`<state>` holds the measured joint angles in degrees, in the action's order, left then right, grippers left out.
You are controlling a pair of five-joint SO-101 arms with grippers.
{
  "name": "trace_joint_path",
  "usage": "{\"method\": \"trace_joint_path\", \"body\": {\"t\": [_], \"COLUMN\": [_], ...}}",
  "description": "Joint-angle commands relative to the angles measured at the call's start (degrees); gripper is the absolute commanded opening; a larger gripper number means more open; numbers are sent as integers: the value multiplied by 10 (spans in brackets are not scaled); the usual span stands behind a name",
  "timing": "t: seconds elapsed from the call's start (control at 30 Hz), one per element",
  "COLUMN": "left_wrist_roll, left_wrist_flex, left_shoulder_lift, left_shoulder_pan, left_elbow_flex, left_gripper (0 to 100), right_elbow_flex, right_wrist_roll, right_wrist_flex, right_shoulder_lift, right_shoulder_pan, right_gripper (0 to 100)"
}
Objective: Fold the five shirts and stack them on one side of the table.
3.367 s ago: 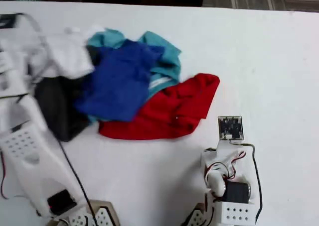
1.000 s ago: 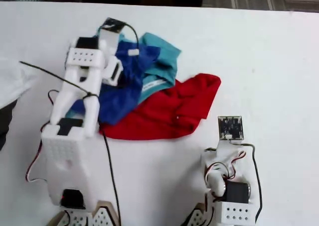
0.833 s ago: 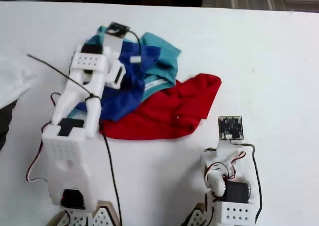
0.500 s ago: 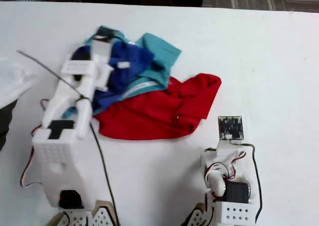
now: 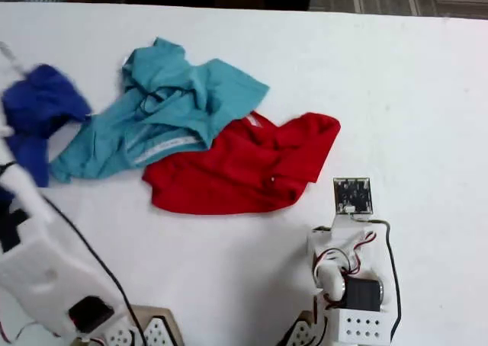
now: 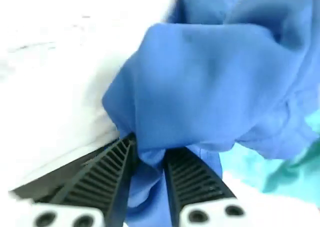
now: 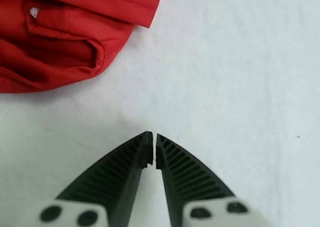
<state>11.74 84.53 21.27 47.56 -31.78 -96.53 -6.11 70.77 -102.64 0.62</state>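
Sprawled mid-frame on the white table point(image 5: 396, 94): a crumpled red shirt point(image 5: 244, 167), with a teal shirt point(image 5: 175, 106) touching its upper left edge. At far left, a bunched blue shirt point(image 5: 38, 110), pinched in the left tool point(image 6: 149, 152). Right tool point(image 7: 154, 137) pressed together over bare table near the red shirt's edge.
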Motion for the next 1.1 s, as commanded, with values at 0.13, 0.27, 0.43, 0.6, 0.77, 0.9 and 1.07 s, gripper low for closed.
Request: {"method": "trace_joint_path", "body": {"t": [0.13,0.27,0.43,0.6,0.77,0.9,1.07], "left_wrist_roll": [-4,-4,-4,-7,-7,-7,-7], "left_wrist_flex": [29,30,40,38,65,131,151], "left_shoulder_lift": [-76,-73,-73,-76,-76,-68,-29], "left_shoulder_pan": [132,159,149,135,51,-83,-244], "left_elbow_flex": [-119,-134,-136,-160,-192,-194,-163], "left_gripper": [27,28,151,300,251,204,248], "right_elbow_flex": [-4,-4,-4,-4,-4,-4,-4], "right_wrist_roll": [2,2,2,2,2,4,4], "right_wrist_flex": [3,3,3,3,3,3,3], "right_shoulder_lift": [-7,-7,-7,-7,-7,-7,-7], "right_shoulder_pan": [-3,-3,-3,-3,-3,-5,-4], "right_gripper": [19,19,19,19,19,19,19]}}
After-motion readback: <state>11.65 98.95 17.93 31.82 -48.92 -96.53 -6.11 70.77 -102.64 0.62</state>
